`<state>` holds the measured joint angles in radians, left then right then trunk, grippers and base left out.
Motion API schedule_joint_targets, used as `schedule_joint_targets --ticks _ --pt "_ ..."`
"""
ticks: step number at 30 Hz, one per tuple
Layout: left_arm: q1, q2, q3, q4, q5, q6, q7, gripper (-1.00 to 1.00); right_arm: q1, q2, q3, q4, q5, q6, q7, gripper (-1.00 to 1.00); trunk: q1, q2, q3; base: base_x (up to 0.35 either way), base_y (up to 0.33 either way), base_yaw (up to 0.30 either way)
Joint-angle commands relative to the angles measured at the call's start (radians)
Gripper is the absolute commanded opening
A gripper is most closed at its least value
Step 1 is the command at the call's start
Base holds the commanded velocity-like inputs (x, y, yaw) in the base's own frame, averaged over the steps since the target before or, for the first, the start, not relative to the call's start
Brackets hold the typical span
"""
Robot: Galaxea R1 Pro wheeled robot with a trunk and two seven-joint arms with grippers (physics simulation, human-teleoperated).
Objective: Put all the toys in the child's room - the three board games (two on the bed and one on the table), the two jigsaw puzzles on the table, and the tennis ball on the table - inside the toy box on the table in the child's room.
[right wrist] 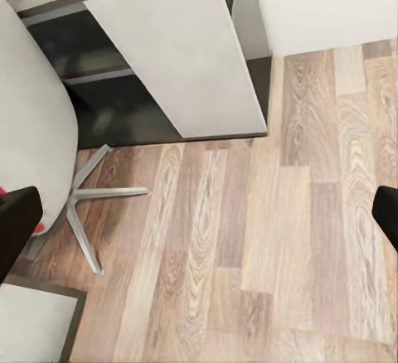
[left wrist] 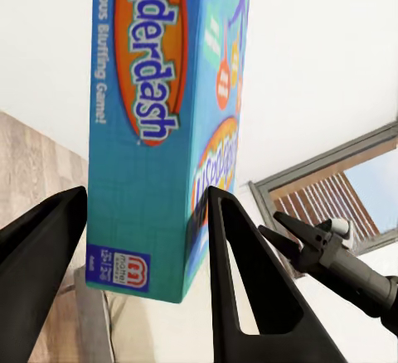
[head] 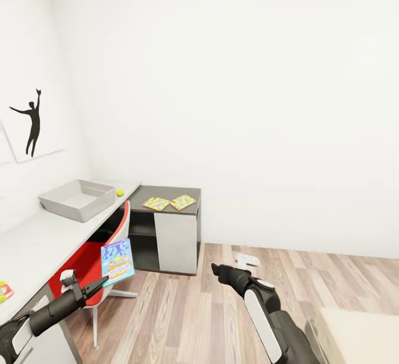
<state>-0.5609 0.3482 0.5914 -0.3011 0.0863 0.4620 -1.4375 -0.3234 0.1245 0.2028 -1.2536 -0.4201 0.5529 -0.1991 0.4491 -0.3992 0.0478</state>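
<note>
You are in the middle of carrying a game to the toy box (head: 78, 199). Your left hand (head: 97, 285) is closed on the blue board game (head: 117, 261). The fingers (left wrist: 240, 288) sit on both sides of the box near its bottom edge, and the game stands up tall above them. It hangs in the air, in front of the red chair (head: 97, 264) and just off the near edge of the surface (head: 39, 242).

Your right hand (right wrist: 199, 214) holds nothing. Its fingers are spread wide apart over the wood floor (right wrist: 274, 239).

The toy box sits at the far left end of the surface, up by the wall. It looks like it has nothing in it yet. The tennis ball (head: 119, 192) lies just to the right of it. The two jigsaw puzzles (head: 169, 203) lie side by side on the lower dark side unit (head: 166, 225), farther to the right. One more board game (head: 4, 291) peeks in at the near left edge of the surface.

Next, I think you need to lift the blue game higher and move it far and left, over the surface. Get it above the toy box, tip it flat, and then let go. Mind the chair back and the box wall on the way.
</note>
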Motion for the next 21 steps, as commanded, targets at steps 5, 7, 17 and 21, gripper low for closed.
schedule_joint_targets --ticks 5,7,17,21 --pt "-0.001 0.0 0.002 0.0 0.003 0.01 -0.003 -1.0 0.0 0.0 0.001 -0.001 -0.011 0.002 -0.01 1.0 0.001 -0.001 -0.004 0.304 -0.011 0.267" --pt "-0.001 -0.001 0.002 0.0 0.003 0.01 -0.003 -1.0 0.0 0.0 0.001 0.001 -0.011 0.002 -0.01 1.0 0.001 -0.001 -0.006 0.304 -0.087 0.267" --pt "-0.001 -0.001 0.002 0.0 0.003 0.01 -0.003 -1.0 0.001 -0.002 0.038 0.0 -0.01 -0.005 -0.008 1.0 0.001 -0.001 -0.009 0.296 -0.144 0.135" --pt "-0.001 -0.001 0.002 0.0 0.003 0.01 -0.003 -1.0 0.001 -0.002 0.045 0.0 -0.009 -0.007 -0.008 1.0 0.001 -0.001 -0.009 0.29 -0.157 0.001"
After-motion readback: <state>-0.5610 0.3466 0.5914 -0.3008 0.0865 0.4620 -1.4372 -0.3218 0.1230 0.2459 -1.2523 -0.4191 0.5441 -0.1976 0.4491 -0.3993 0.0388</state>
